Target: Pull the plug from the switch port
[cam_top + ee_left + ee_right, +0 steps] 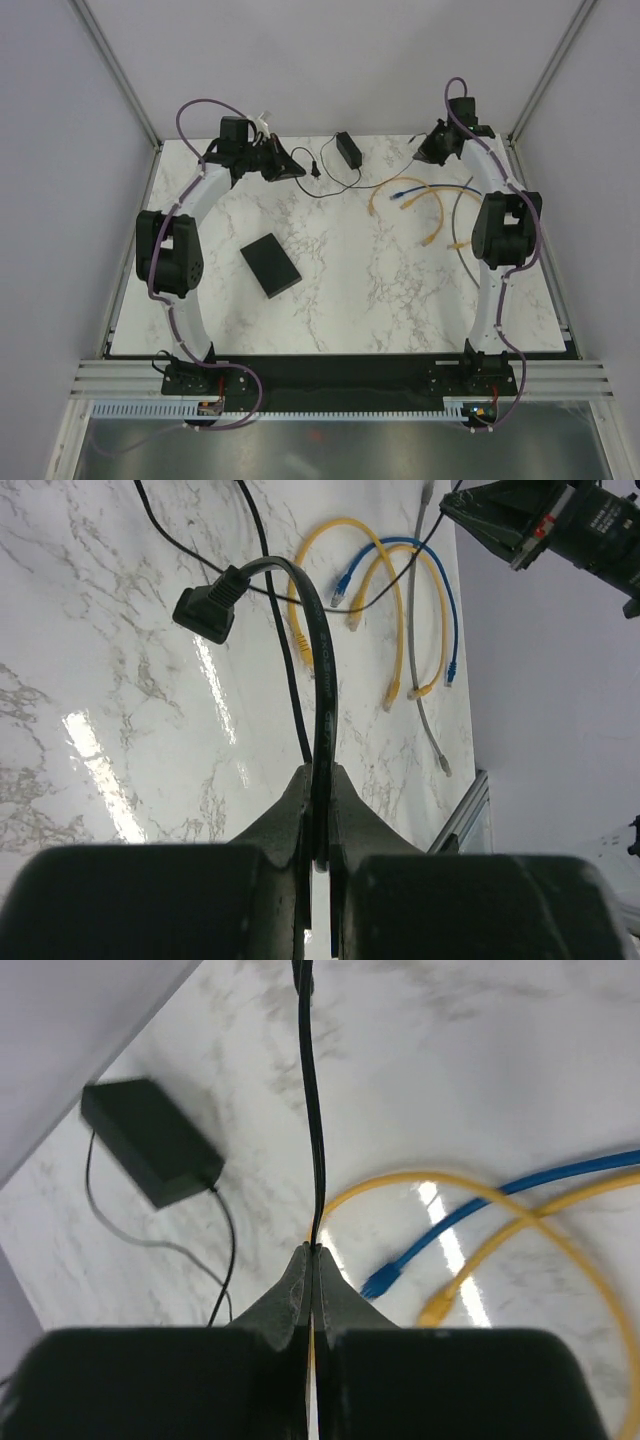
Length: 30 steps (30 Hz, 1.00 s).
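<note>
Pale grey walls [330, 60] on three sides of a white, grey-veined marble tabletop [400, 300].

Far left corner: left gripper [318, 780], jaws pressed together on a thick black rubber cable [322, 680]. Arches up out of the fingertips and bends over to a chunky black moulded plug [208, 608] at its free end, out ahead of the gripper over the marble. Touching the surface or hanging clear of it: cannot tell.

Nearer, a little to the right: flat matte-black rectangular box [270, 267]. Lies flat on the marble, turned at an angle to the table's edges. Sits by itself, well apart from the plug and from both grippers. Switch port somewhere in its edge, too small to make out from above.

Back centre, near the far wall: small black adapter block [150, 1155], resting on the tabletop.

Right of centre: loose tangle of network leads spread on the marble. Yellow patch cable [430, 1174] in wide loops, blue patch cable [385, 1280] crossing it, thin grey patch cable [428, 720] running alongside towards the right edge.

Far right corner: right gripper [313, 1252], fingers closed tight with a thin black cord [312, 1110] pinched at their tips. Runs straight away from the fingertips, passing to the right of the adapter block and out of the wrist view's top edge.
</note>
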Available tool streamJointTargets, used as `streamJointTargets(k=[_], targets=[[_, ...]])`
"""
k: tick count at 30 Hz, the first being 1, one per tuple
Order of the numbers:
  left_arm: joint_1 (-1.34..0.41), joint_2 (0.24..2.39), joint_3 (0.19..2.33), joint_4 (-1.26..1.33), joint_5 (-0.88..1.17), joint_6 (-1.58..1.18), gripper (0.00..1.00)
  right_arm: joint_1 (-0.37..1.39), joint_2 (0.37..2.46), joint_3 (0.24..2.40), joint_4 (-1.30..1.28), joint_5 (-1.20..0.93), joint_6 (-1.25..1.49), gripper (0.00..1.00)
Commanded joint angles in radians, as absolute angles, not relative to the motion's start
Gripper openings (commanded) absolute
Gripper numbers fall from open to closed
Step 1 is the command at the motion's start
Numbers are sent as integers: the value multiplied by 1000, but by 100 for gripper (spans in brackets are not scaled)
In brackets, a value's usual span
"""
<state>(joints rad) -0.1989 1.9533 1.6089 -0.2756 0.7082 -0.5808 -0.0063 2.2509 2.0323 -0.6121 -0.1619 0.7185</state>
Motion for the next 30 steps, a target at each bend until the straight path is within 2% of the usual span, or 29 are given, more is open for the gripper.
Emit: streamJointTargets(k=[1, 9, 17, 21, 23, 26, 27, 29, 30], targets=[[-176, 1868, 1647, -293, 699, -532, 2, 138, 2139, 2086, -609, -299, 641, 0], [-161, 1917, 1652, -307, 719, -546, 4, 325, 2128, 2117, -571, -469, 692, 0], [-146, 2094, 1742, -308, 761, -604, 10, 330, 2293, 2171, -503, -472, 799, 6], [-121, 2207, 1880, -336, 816, -638, 24, 328, 2385, 2227, -499, -459, 807, 14], [-115, 2253, 1911, -334, 840, -663, 26, 328, 2434, 2246, -497, -459, 807, 15], [-109, 2281, 1954, -345, 874, -657, 35, 327, 2482, 2266, -502, -466, 799, 23], [-103, 2280, 1963, -356, 876, -650, 39, 327, 2487, 2257, -506, -468, 798, 31], [-94, 2258, 1960, -390, 858, -620, 43, 325, 2479, 2238, -517, -472, 778, 40], [-81, 2247, 1956, -406, 844, -602, 45, 325, 2464, 2221, -525, -469, 767, 51]])
